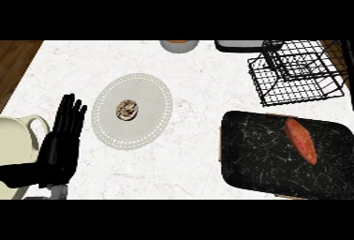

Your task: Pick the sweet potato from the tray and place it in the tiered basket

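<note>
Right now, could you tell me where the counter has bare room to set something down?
The widest bare patch lies between the plate and the tray, running up toward the cup. Bare counter also lies below the plate. It is crowded at the right, where the tiered basket stands just above the tray holding the sweet potato.

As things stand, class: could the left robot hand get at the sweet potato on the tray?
Probably not easily. The left robot hand rests open at the view's left edge, while the sweet potato lies on the black tray at far right, with the plate between. Nothing covers the potato.
</note>
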Motion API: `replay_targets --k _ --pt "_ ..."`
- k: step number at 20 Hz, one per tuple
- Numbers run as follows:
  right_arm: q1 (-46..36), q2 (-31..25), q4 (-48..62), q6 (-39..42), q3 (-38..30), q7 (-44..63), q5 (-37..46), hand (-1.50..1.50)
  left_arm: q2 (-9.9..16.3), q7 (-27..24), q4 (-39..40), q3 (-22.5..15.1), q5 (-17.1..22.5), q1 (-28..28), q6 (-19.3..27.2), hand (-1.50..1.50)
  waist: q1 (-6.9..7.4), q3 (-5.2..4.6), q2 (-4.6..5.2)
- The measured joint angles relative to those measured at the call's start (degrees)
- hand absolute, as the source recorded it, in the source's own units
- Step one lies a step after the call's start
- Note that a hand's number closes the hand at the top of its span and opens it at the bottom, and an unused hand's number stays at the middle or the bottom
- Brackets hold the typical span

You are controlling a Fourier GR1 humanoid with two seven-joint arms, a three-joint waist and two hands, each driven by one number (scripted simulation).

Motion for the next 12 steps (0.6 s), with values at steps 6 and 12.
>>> replay_targets --k 6,12 --pt "-0.01 1.65 8.54 17.21 -3.36 -2.41 -16.93 1.50 2.29 0.58 0.97 -1.94 -5.35 -2.91 0.94 0.00 1.22 -0.41 1.26" --pt "3.05 3.93 19.18 30.11 -2.99 3.94 -30.10 -1.50 2.95 2.07 2.07 -4.20 -7.69 -4.95 0.63 0.00 1.82 -0.15 2.57"
